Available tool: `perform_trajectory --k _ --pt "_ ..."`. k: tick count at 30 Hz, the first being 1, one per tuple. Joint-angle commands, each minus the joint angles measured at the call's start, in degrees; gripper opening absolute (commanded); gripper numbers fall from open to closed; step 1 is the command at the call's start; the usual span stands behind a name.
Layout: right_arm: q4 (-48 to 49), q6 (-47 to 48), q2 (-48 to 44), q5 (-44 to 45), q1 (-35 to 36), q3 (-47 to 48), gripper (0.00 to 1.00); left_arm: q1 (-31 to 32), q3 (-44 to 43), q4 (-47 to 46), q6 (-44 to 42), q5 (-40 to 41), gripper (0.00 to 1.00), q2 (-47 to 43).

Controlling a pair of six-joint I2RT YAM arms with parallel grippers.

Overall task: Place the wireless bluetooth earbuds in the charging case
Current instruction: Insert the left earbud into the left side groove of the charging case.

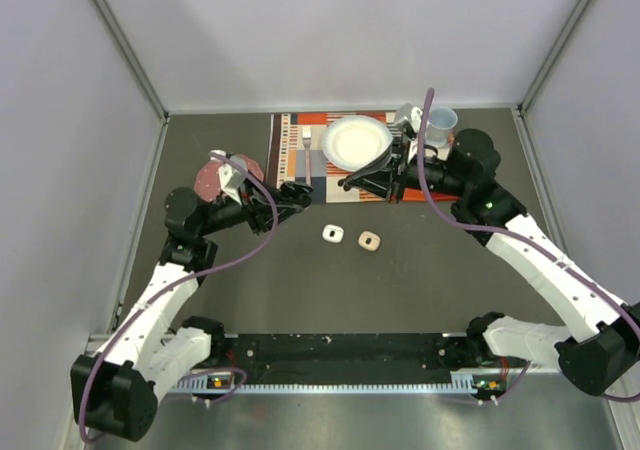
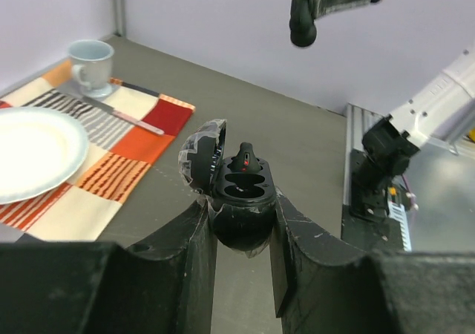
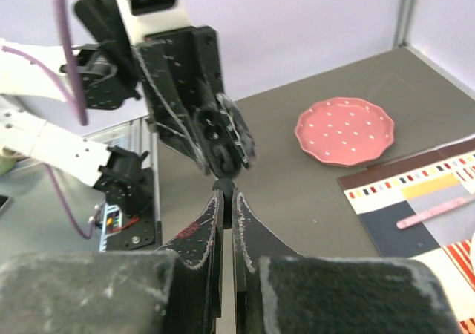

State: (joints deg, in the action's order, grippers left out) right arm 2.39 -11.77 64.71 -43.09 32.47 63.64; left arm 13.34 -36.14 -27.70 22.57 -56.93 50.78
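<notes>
Left gripper point(image 2: 239, 223): clamped on open black case point(image 2: 239, 189), black bud point(image 2: 245, 158) standing in it. Right gripper point(image 3: 225, 200): pinched shut, just right of case.

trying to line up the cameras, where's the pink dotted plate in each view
top external: pink dotted plate sits left of centre, partly hidden.
left wrist: not in it.
right wrist: right of centre, fully visible on the dark tabletop.
shared landmark: the striped placemat shows in all three views.
</notes>
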Motion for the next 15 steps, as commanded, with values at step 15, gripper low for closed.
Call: perform_trajectory --k 15 --pt "-2.30 5.18 2.97 -8.41 7.17 7.20 0.00 11.52 -8.42 -8.33 0.28 -8.90 0.00 10.12"
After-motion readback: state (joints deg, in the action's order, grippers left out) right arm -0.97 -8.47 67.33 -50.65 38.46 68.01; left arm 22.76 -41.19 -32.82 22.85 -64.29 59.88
